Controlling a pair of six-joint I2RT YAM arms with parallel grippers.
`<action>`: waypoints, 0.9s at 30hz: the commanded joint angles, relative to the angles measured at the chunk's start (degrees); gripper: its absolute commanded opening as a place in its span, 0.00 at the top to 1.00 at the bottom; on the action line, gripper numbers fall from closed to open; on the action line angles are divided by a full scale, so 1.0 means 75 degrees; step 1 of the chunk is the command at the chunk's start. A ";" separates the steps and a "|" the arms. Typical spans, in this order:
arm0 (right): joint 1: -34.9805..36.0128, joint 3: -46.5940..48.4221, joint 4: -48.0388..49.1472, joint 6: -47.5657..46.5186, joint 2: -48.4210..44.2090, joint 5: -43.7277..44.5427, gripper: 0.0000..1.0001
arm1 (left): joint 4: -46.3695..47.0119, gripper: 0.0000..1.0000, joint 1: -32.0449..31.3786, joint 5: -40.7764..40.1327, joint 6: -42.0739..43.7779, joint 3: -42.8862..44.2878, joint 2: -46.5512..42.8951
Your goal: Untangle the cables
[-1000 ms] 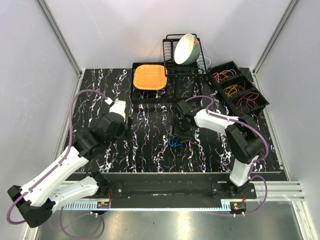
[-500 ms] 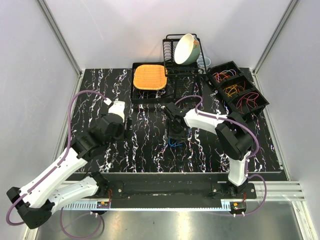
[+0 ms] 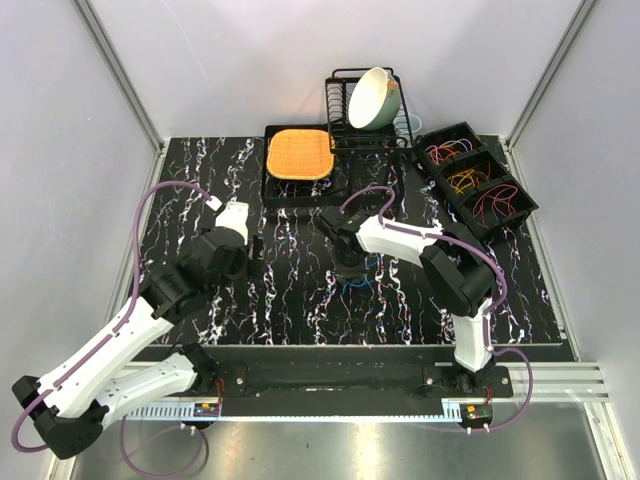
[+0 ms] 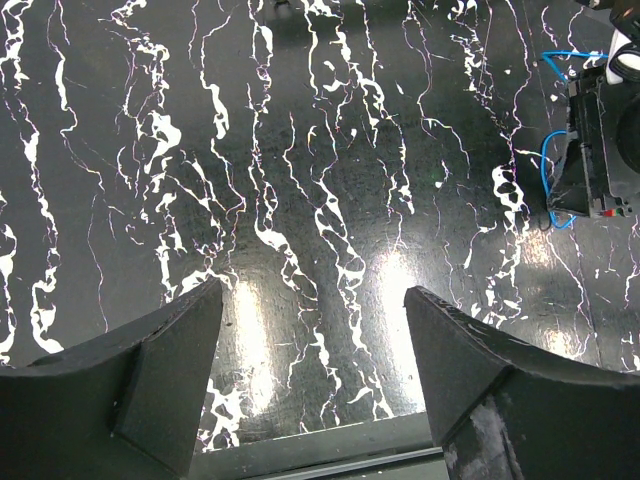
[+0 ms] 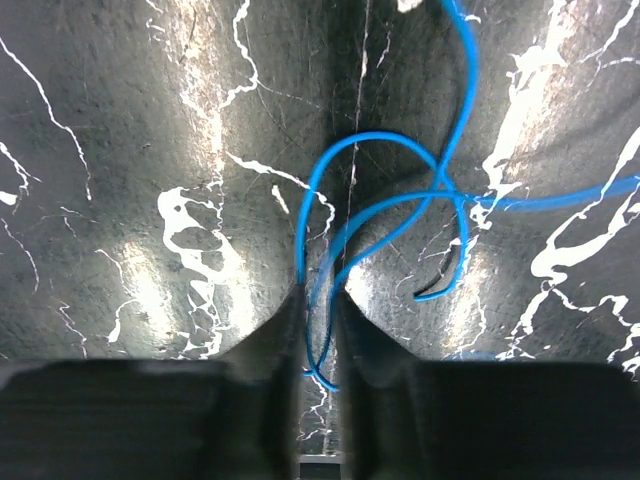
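Now the right gripper [image 5: 320,300] is sitting low over the table, further to the left than it was a second ago. Its two dark fingers are coming much closer together than before. Only a thin gap is showing between them. The thin blue bendy wire [image 5: 372,135] is running down into that gap. I cannot tell if the fingers are squeezing it yet.

The blue wire is lying on the table in soft round loops that are crossing over each other. One dark cut end is poking out. From above, the right gripper [image 3: 348,268] is covering more of the blue wire [image 3: 352,285] than before.

The left gripper [image 4: 312,290] is staying where it was. Its fat black fingers are standing wide apart and holding nothing. It is hanging above the bare table, well away from the blue wire [image 4: 575,54].

The flat black table with white marble lines [image 3: 300,300] is shining a little under the lights. At the far right, a black plastic box with three parts [image 3: 430,140] is holding more thin wires. Mixed reddish wires [image 3: 447,150] are lying in the far part, orange wires [image 3: 465,180] in the middle part and red and purple wires [image 3: 495,203] in the near part.

At the back, a bumpy orange square pad [image 3: 298,153] is lying on a black tray. Just beside it, a round cream bowl [image 3: 375,97] is leaning in a black wire rack [image 3: 340,110].
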 commanded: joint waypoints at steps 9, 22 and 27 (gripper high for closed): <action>0.0098 0.0618 -0.0621 -0.0328 -0.0368 0.0939 1.00 | 0.0305 0.23 0.0030 -0.0265 0.0060 -0.0039 -0.0099; -0.1343 0.2083 -0.1383 -0.1452 -0.1775 0.1372 1.00 | -0.0504 0.26 0.0030 -0.0066 -0.0724 0.0021 -0.0637; -0.2383 0.2764 -0.1782 -0.1862 -0.2314 0.1819 1.00 | -0.0469 0.26 0.0030 -0.0217 -0.0830 -0.0132 -0.0837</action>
